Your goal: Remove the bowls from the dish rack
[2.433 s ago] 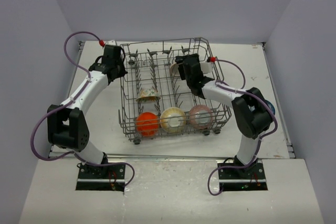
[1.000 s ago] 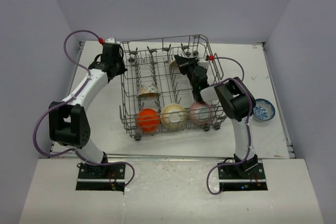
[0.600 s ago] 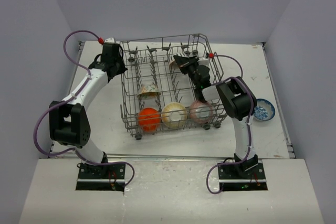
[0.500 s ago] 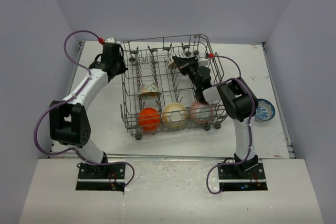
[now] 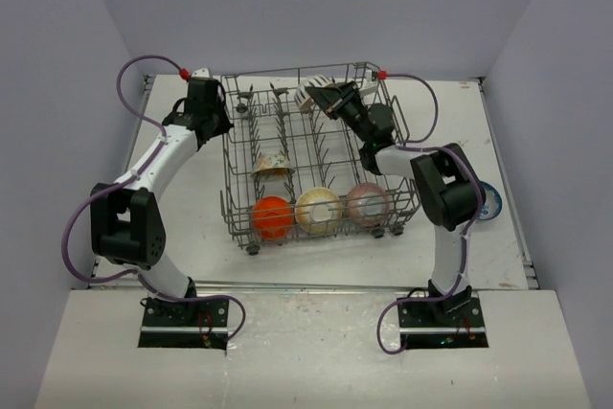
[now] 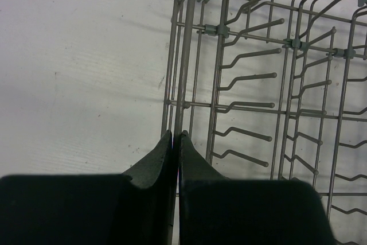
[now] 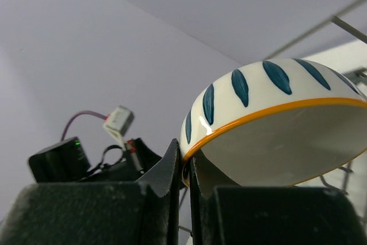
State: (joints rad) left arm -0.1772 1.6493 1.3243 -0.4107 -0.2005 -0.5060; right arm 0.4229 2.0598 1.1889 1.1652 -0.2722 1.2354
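My right gripper (image 7: 184,160) is pinched on the rim of a striped bowl (image 7: 269,116), one finger inside and one outside. The bowl is white with dark blue leaf strokes and an orange edge. It hangs tilted from my fingers, its hollow turned down and to the side. From above it sits at the far end of the dish rack (image 5: 228,184), near the middle of the far rim.

My left gripper (image 6: 175,139) has its fingers pressed together right at the top wire of the rack's left side, towards the far corner. The wire runs straight down to my fingertips, but I cannot tell whether it is nipped between them or only touching.

The rack stands in the middle of the table (image 5: 182,232). Three bowls lean in a row along its near side: an orange bowl (image 5: 269,220) on the left, a cream bowl (image 5: 316,213) in the middle and a pink bowl (image 5: 367,203) on the right. A flowered bowl (image 5: 271,168) lies tipped among the tines just behind the orange one. A blue-and-white bowl (image 5: 489,200) rests on the table right of the rack, partly hidden behind my right arm.
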